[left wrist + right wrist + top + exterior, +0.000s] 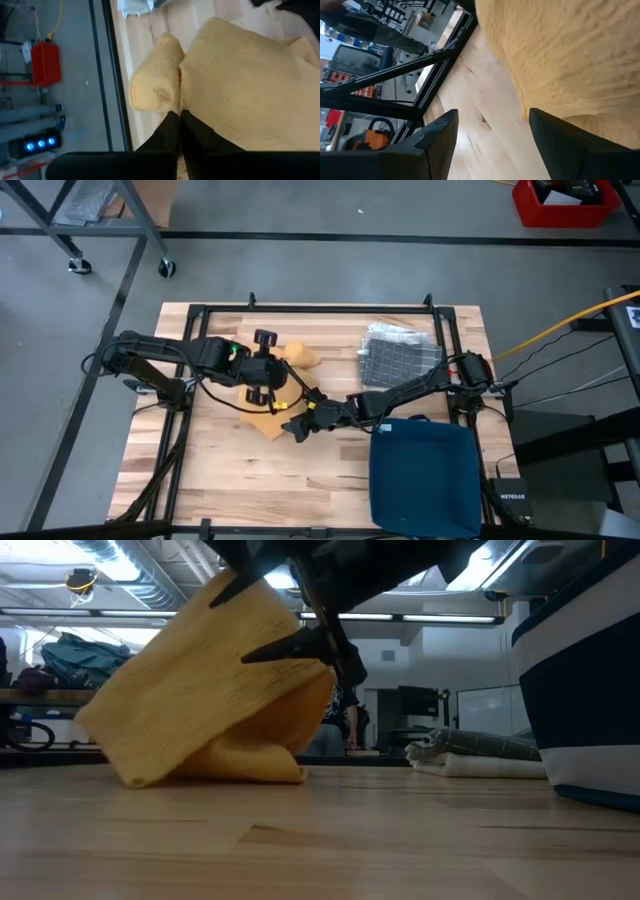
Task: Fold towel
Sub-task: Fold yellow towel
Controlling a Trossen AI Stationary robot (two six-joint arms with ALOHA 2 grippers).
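Note:
A yellow towel (270, 418) lies bunched in the middle of the table, with another lobe (298, 356) toward the far side. In the low view the towel (200, 690) is raised in a slanting sheet, and its lower folds (240, 768) rest on the wood. My left gripper (268, 392) reaches in from the left and is shut on the towel. My right gripper (298, 428) comes in from the right. It is open beside the towel's near part, and the towel's edge (522, 95) runs just beyond its fingers. My left gripper (179, 119) pinches a raised fold of the yellow towel (176, 102) between its two fingers. Cloth spreads out on both sides of the fold. The towel is partly lifted and its lower part stays on the table. My right gripper (492, 132) is open at the towel's edge; whether it touches, I cannot tell.
A folded grey towel (398, 355) lies toward the far right of the table. A dark blue bin (425, 475) stands at the near right corner, close beside the right arm. A black frame (320, 308) runs around the table. Bare wood shows at the near left (220, 480).

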